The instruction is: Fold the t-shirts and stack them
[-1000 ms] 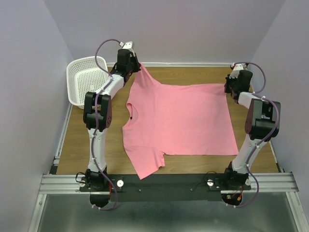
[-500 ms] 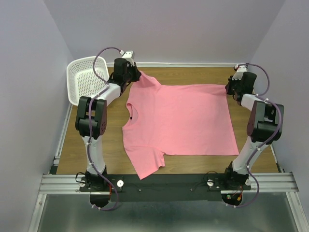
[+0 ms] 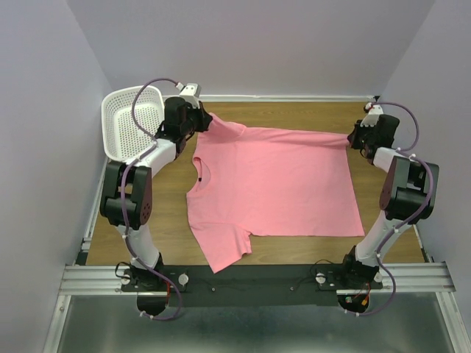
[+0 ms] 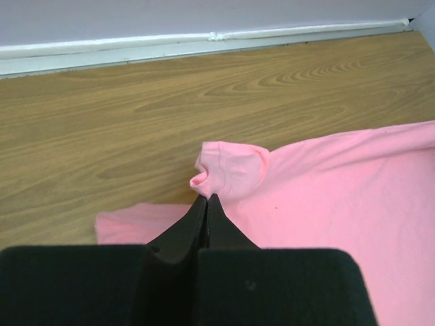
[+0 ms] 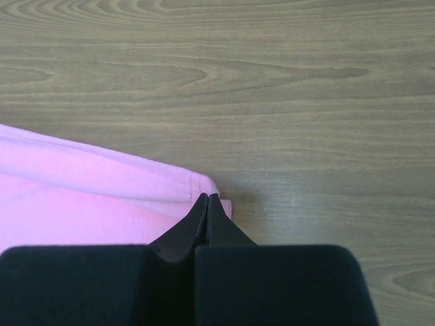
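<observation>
A salmon-pink t-shirt (image 3: 272, 184) lies spread on the wooden table, neck to the left, one sleeve hanging toward the near edge. At the far left my left gripper (image 3: 202, 123) is shut on the far sleeve; in the left wrist view the bunched sleeve (image 4: 228, 173) sticks out past the closed left gripper (image 4: 206, 198). At the far right my right gripper (image 3: 355, 136) is shut on the shirt's far hem corner. The right wrist view shows that stitched corner (image 5: 194, 187) pinched at the tips of the right gripper (image 5: 207, 198), just above the wood.
A white perforated basket (image 3: 126, 125) stands upright at the far left, against the left arm's elbow. The back wall and its white skirting (image 4: 204, 42) run close behind both grippers. Side walls flank the table.
The left gripper has risen a little and moved toward the near edge, while the right gripper has kept about the same height. The left arm's elbow swung left and the basket stands as before.
</observation>
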### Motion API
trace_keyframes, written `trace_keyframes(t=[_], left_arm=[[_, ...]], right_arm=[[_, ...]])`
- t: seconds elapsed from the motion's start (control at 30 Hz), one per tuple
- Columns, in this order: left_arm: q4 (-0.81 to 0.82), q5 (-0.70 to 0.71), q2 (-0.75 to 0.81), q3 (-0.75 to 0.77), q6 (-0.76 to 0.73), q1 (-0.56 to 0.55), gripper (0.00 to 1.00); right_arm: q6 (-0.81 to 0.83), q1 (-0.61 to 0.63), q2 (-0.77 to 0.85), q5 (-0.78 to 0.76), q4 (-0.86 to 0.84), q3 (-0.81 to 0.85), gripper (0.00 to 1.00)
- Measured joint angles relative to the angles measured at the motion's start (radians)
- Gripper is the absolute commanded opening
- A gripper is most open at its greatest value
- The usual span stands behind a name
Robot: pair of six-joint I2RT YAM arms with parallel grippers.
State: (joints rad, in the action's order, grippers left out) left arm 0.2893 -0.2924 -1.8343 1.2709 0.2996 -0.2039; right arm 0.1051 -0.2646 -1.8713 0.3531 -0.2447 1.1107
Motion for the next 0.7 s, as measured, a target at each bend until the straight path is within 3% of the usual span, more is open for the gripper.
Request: trace_keyframes(t=[0.37, 0.7], left_arm=[[0.013, -0.019, 0.136, -0.164, -0.005, 0.000, 0.00], [0.027, -0.030, 0.217, -0.212, -0.004, 0.000, 0.00]], right_arm=[[-0.012, -0.026, 0.000, 0.031, 0.000, -0.002, 0.01], [-0.013, -0.027, 0.000, 0.072, 0.002, -0.002, 0.02]])
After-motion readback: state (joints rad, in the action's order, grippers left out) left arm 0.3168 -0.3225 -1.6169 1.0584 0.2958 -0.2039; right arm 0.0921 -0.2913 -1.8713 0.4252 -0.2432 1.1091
